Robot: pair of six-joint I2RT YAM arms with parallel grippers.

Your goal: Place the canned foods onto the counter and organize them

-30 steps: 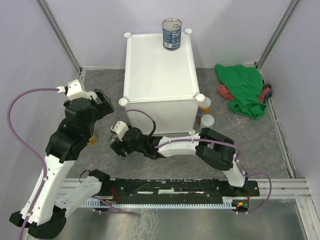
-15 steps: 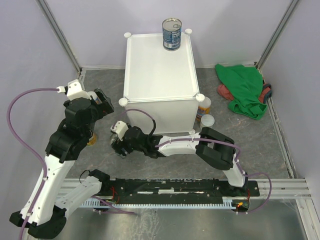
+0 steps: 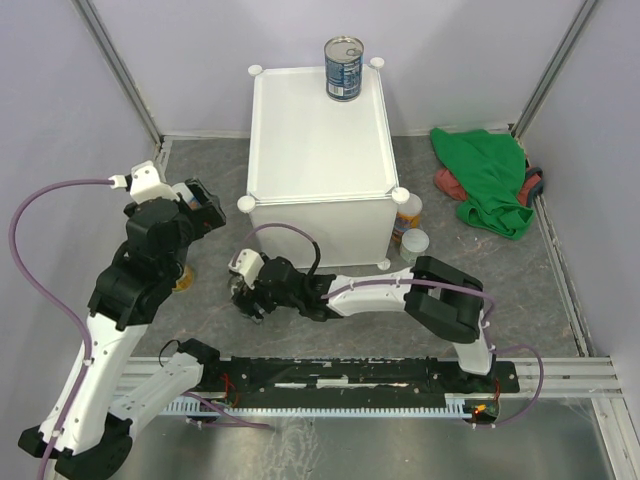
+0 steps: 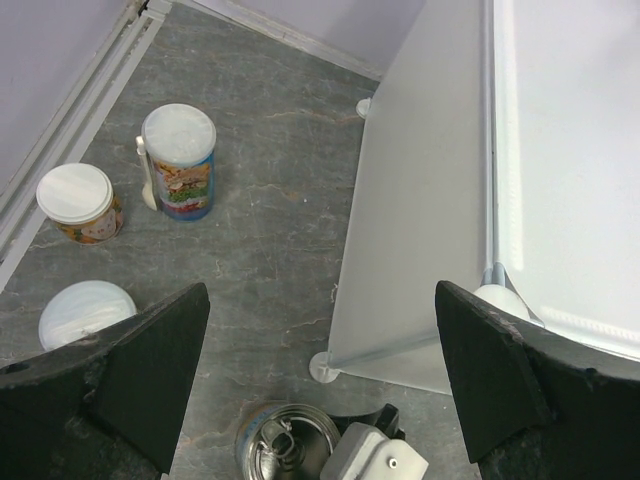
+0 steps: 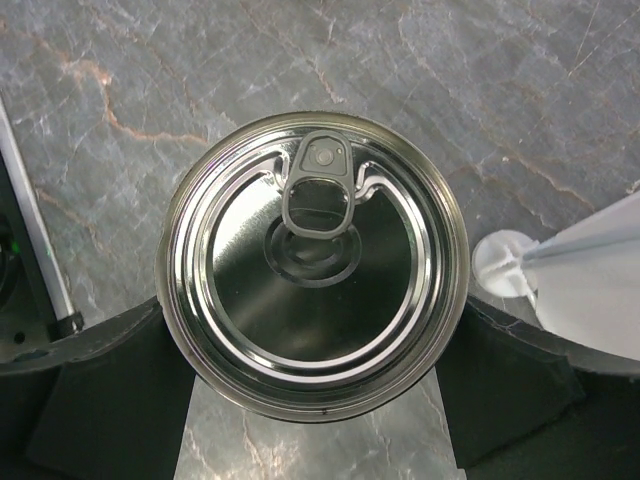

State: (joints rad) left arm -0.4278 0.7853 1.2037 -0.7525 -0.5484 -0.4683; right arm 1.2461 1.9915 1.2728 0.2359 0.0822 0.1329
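While the left claw gapes empty, the right claw grips an upright can by the counter's front-left foot, the countertop above and beyond.

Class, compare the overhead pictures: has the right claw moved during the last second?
Yes, slightly. The right claw, gripping a can, has shifted away from the front-left knob of the white cabinet, toward the arm bases.

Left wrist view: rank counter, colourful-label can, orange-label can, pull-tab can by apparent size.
1. counter
2. colourful-label can
3. orange-label can, lids alike, less side showing
Unranked: pull-tab can, cropped by the frame edge.
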